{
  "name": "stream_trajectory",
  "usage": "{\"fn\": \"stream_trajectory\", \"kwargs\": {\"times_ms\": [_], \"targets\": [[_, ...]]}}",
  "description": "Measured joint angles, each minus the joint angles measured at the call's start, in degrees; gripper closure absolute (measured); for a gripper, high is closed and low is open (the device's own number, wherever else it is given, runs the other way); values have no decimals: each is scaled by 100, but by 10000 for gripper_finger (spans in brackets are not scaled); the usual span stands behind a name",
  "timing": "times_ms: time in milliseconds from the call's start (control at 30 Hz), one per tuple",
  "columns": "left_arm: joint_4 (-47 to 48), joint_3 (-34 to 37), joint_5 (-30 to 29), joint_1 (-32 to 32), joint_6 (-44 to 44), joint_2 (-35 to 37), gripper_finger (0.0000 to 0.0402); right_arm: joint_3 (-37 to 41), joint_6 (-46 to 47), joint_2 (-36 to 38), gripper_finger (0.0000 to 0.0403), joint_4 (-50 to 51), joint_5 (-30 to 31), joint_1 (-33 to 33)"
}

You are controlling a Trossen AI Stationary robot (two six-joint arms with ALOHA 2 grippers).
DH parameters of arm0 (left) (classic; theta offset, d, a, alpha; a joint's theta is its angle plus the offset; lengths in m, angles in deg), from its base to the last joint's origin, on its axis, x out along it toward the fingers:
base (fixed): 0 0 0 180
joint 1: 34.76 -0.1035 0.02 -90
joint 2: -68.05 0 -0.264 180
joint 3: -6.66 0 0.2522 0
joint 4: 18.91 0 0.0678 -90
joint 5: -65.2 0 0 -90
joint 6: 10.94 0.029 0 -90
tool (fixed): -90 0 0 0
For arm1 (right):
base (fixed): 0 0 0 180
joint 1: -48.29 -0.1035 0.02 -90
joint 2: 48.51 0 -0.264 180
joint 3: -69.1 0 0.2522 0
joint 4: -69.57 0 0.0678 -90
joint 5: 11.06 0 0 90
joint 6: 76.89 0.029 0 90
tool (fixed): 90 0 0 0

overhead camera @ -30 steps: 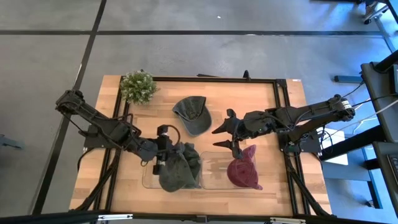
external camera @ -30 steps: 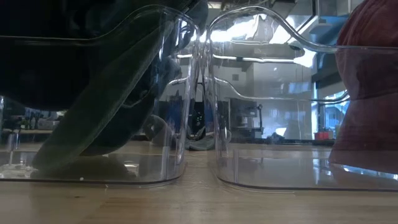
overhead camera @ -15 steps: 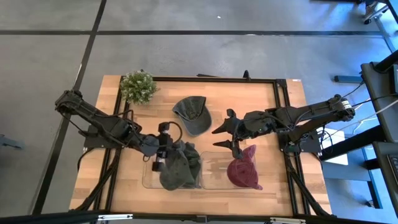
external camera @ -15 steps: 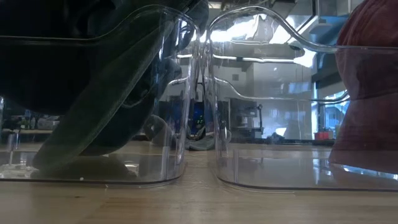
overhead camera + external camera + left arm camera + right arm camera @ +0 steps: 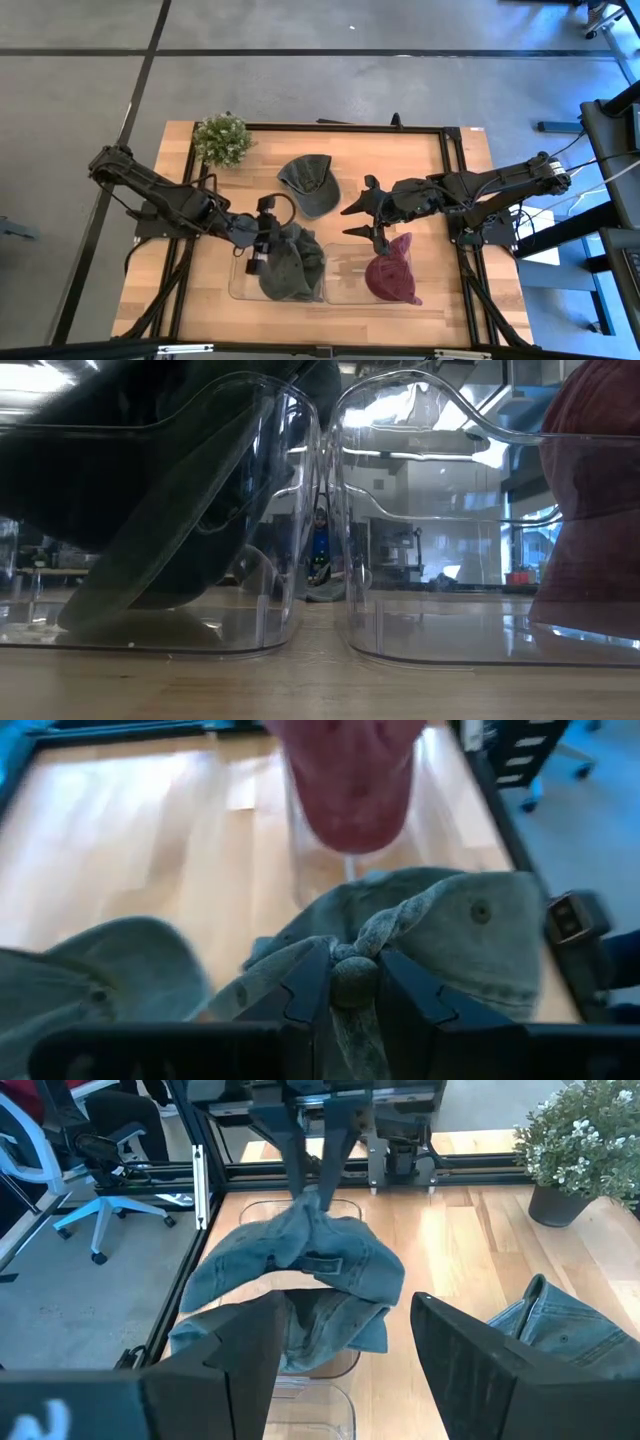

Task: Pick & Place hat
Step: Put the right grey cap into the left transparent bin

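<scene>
Nearest the front table edge, two clear bins are sitting side by side: the left bin is receiving a green hat, and the right bin is holding a maroon hat. The left gripper is pinching a fold of the green hat's fabric between closed fingers. Farther back, the right gripper is hovering with fingers spread wide, grasping nothing. Beyond lie a second green cap and a potted plant.
</scene>
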Motion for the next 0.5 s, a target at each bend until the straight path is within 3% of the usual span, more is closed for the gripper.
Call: {"fn": "stream_trajectory", "kwargs": {"times_ms": [200, 500], "targets": [[-138, 0, 210, 224, 89, -184, 336, 0, -1, 2, 182, 1, 0, 0], [-164, 0, 143, 590, 1172, -814, 335, 0, 0, 2, 182, 0, 0, 0]]}}
